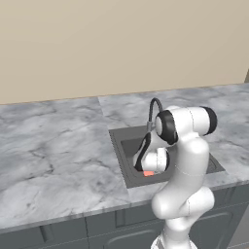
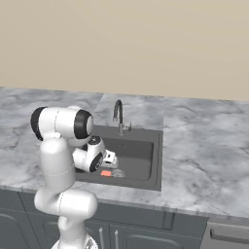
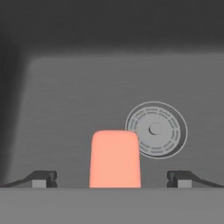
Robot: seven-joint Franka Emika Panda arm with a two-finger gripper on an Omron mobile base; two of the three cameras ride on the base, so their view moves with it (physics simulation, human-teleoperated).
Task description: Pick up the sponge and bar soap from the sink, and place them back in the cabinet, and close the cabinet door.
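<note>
The bar soap (image 3: 115,158), a flat pink-red bar, lies on the floor of the dark grey sink (image 3: 78,87) beside the round drain. My gripper (image 3: 113,178) hangs just over it, open, with one fingertip on each side of the bar and not touching it. From the base, the bar soap (image 1: 149,173) (image 2: 106,173) peeks out under the hand inside the sink (image 1: 121,146) (image 2: 146,146). The hand (image 1: 154,158) (image 2: 95,155) is lowered into the basin near its front wall. The sponge is hidden from view, and the cabinet and its door are in view below the counter.
A round metal drain (image 3: 156,130) (image 2: 118,172) sits just right of the soap. A curved faucet (image 1: 154,108) (image 2: 118,116) rises at the sink's back edge. Grey marble counter (image 1: 53,151) (image 2: 204,155) spreads on both sides, with base cabinets below.
</note>
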